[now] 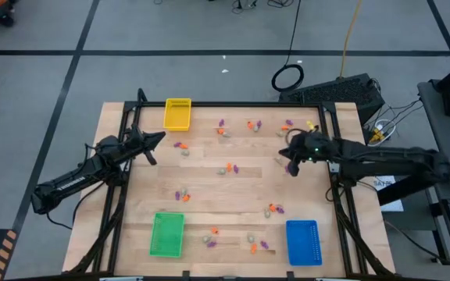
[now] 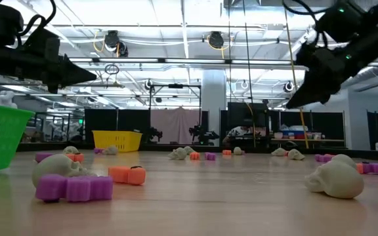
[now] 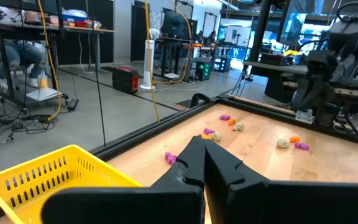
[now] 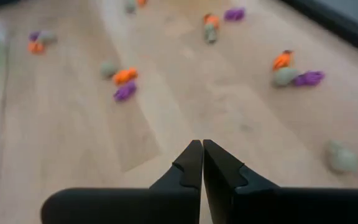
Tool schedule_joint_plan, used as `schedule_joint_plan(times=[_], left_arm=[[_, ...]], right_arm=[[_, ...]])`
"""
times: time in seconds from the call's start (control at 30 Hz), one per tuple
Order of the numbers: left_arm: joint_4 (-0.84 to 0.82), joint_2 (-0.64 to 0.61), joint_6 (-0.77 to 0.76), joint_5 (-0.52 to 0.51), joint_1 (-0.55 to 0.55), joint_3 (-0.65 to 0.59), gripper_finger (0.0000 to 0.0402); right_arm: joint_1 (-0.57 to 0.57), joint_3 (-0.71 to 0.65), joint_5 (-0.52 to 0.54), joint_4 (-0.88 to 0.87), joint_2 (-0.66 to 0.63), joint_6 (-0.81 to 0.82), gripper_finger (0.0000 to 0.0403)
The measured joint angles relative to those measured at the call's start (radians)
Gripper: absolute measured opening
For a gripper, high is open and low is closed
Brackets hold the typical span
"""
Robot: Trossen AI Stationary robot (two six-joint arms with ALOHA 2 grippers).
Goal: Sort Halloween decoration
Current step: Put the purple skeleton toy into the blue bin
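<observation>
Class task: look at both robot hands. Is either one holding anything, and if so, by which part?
Nothing is held. The left hand and right hand are both shut on nothing, above the table; the trinkets lie loose.

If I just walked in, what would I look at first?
Probably the tiny trinkets in orange, purple and beige-grey, scattered in little clumps all over the wooden table. Next, three bright trays: a yellow tray at the far edge, a green tray and a blue tray at the near edge. Two dark arms hang above, the left hand and right hand both shut and empty.
</observation>
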Motion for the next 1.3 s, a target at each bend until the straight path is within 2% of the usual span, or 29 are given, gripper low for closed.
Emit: schedule_joint_plan(times=[0.2, 0.53, 0.73, 1.07, 1.3], left_arm=[[0.001, 0.000, 0.000, 0.000, 0.000, 0.000, 0.0000], [0.005, 0.000, 0.000, 0.000, 0.000, 0.000, 0.0000], [0.013, 0.000, -0.001, -0.001, 0.000, 0.000, 0.0000], [0.016, 0.000, -0.004, -0.001, 0.000, 0.000, 0.0000], [0.016, 0.000, -0.004, -0.001, 0.000, 0.000, 0.0000]], right_arm=[[0.147, 0.118, 0.000, -0.124, 0.145, 0.079, 0.0000], [0.428, 0.153, -0.002, -0.188, 0.276, 0.343, 0.0002], [0.561, 0.281, 0.005, -0.330, 0.403, 0.497, 0.0042], [0.632, 0.521, -0.033, -0.525, 0.707, 0.608, 0.0119], [0.625, 0.593, -0.103, -0.567, 0.859, 0.587, 0.0141]])
